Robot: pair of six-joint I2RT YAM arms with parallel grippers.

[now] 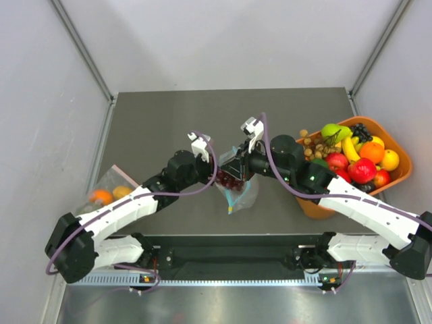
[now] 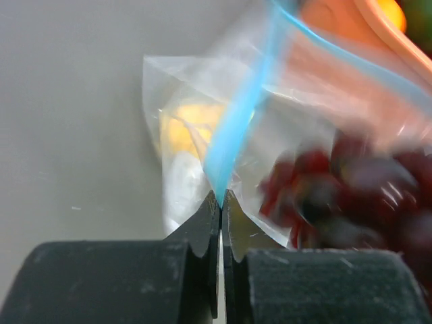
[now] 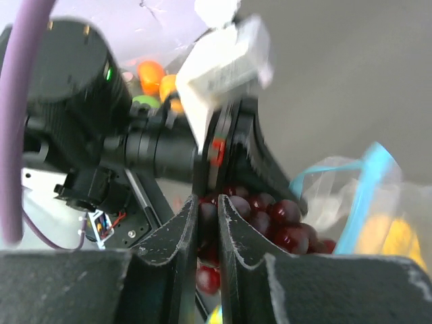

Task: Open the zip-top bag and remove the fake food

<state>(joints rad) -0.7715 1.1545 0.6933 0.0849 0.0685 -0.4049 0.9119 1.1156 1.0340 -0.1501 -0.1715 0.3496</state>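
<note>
The zip-top bag (image 1: 241,194) hangs just above the dark table between my two grippers, its teal zip strip (image 2: 236,121) running up from my left jaws. My left gripper (image 2: 221,197) is shut on that strip at the bag's edge; it also shows in the top view (image 1: 216,171). My right gripper (image 3: 208,214) is shut on the dark purple grape bunch (image 3: 270,216) at the bag's mouth, and shows in the top view (image 1: 231,171). The grapes (image 1: 229,179) sit between the two grippers. A yellow lemon (image 2: 183,128) lies inside the bag. The apple and the lime-green fruit are in the orange bin.
An orange bin (image 1: 399,177) full of plastic fruit stands at the right, under my right arm's forearm. A second clear bag with a pinkish edge (image 1: 108,192), holding orange fruits, lies at the table's left edge beside my left arm.
</note>
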